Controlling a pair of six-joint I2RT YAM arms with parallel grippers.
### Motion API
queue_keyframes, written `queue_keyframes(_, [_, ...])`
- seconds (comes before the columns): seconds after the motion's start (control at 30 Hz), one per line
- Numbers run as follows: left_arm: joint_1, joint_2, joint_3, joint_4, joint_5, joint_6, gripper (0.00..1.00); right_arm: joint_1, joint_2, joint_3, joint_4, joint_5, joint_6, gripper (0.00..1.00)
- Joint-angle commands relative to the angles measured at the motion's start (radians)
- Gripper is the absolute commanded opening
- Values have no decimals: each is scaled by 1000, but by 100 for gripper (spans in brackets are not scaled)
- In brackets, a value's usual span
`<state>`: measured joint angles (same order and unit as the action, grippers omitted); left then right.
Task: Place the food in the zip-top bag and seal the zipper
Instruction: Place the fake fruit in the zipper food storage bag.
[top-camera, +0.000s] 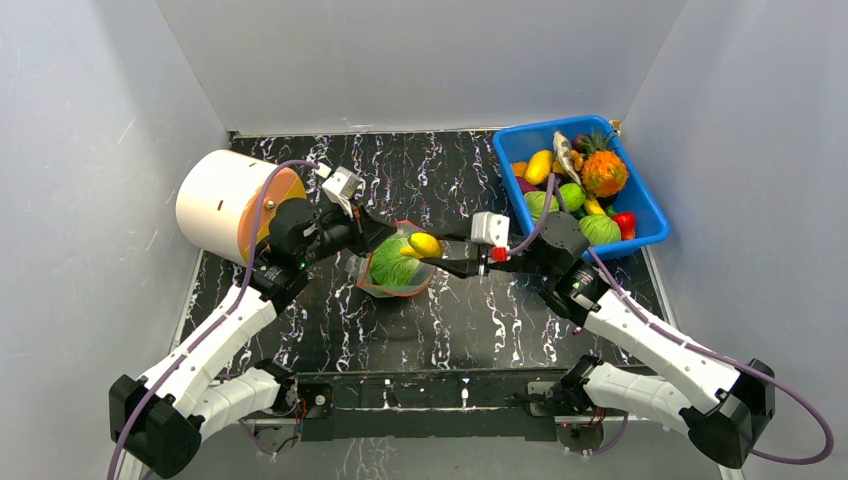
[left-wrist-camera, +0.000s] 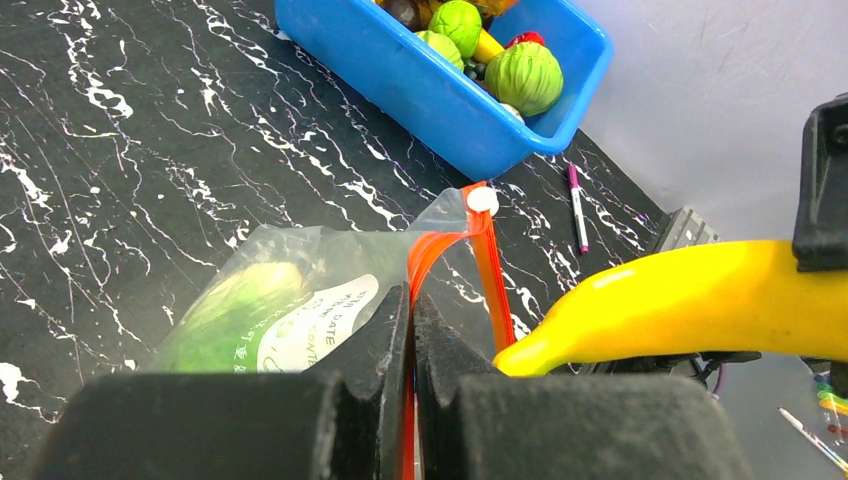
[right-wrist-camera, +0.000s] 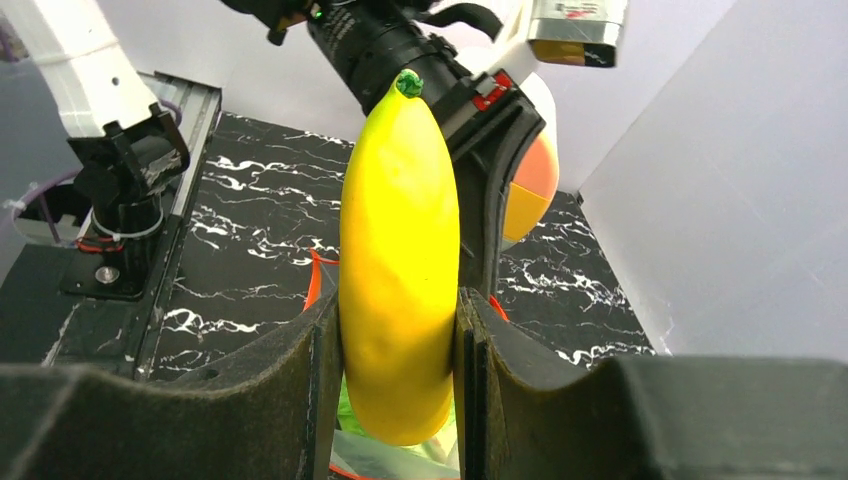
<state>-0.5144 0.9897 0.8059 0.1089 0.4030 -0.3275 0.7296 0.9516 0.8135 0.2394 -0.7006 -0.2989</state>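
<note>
The clear zip-top bag (top-camera: 397, 268) lies mid-table with a green cabbage-like leaf (top-camera: 392, 264) inside; the leaf also shows through the plastic in the left wrist view (left-wrist-camera: 235, 310). My left gripper (top-camera: 372, 232) is shut on the bag's red zipper strip (left-wrist-camera: 487, 270), holding the mouth up and open. My right gripper (top-camera: 437, 252) is shut on a yellow banana-like piece (top-camera: 425, 244), holding it right above the bag's mouth. The banana fills the right wrist view (right-wrist-camera: 400, 260) between my fingers (right-wrist-camera: 300, 380). It also shows in the left wrist view (left-wrist-camera: 680, 300).
A blue bin (top-camera: 640, 205) holding several toy fruits stands at the back right. A big white-and-orange cylinder (top-camera: 230, 205) lies at the back left. A pink pen (left-wrist-camera: 578, 205) lies near the bin. Grey walls enclose the table.
</note>
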Motion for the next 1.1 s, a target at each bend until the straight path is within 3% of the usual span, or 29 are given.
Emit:
queue_keyframes(0.0, [-2, -43, 16, 19, 28, -20, 0, 42, 18, 64, -59, -10, -149, 20])
queue_keyframes(0.37, [-2, -49, 55, -22, 162, -2, 0, 91, 92, 87, -278, 143, -532, 22])
queue_keyframes(0.5, [-2, -49, 62, -22, 190, -8, 0, 112, 123, 96, -328, 166, -596, 22])
queue_keyframes(0.67, [-2, -37, 88, -63, 211, -4, 0, 114, 125, 36, -228, 194, -631, 22])
queue_keyframes(1.07, [-2, -31, 119, -96, 248, 5, 0, 152, 248, 169, -507, 329, -750, 27])
